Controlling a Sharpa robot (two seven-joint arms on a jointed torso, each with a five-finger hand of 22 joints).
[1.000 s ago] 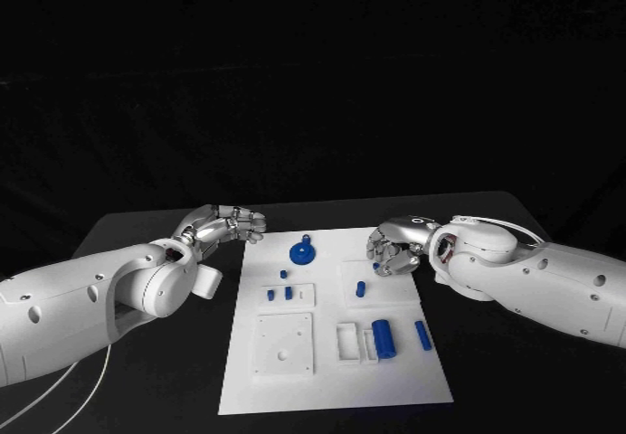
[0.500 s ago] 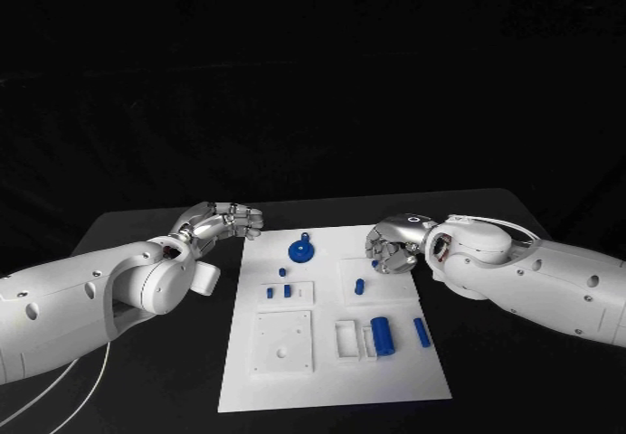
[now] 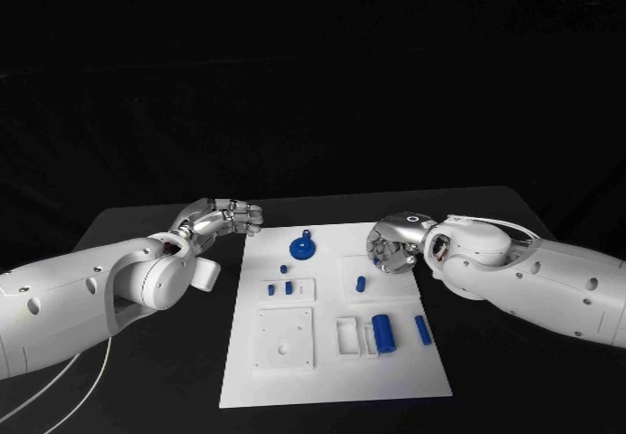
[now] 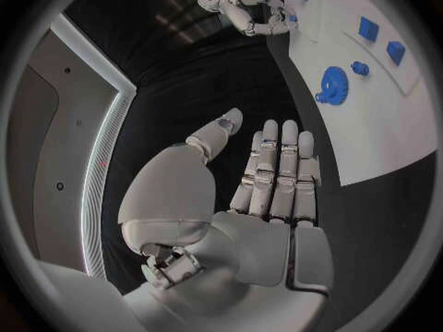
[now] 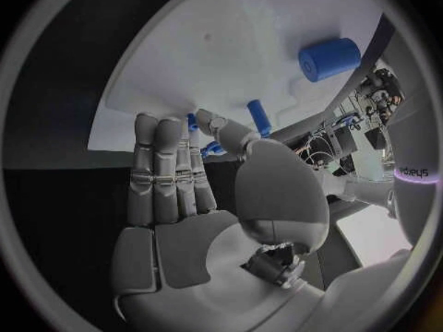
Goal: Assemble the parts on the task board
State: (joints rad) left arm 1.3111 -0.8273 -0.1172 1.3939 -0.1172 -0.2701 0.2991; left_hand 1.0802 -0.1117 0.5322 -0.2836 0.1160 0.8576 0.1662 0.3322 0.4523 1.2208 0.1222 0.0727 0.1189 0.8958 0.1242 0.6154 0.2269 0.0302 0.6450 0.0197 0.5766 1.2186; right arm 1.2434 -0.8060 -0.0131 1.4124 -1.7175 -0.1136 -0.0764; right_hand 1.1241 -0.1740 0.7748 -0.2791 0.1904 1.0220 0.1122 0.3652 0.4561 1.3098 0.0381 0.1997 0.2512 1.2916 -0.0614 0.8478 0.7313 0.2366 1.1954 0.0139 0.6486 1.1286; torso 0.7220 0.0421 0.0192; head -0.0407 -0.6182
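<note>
Several blue parts [image 3: 383, 334] lie loose on the white board [image 3: 392, 375] at frame centre. Both hands, left [image 3: 224, 220] and right [image 3: 394, 244], flank its upper corners, the left open and holding nothing, the right closing its fingers on a small blue part.

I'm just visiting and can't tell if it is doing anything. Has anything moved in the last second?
Hardly anything. The right hand has drifted slightly toward the far end of the task board, over its right edge, its fingers closing on a small blue part. The left hand keeps its place beside the board's far left corner, holding nothing. The blue gear and the other blue parts lie where they were.
</note>
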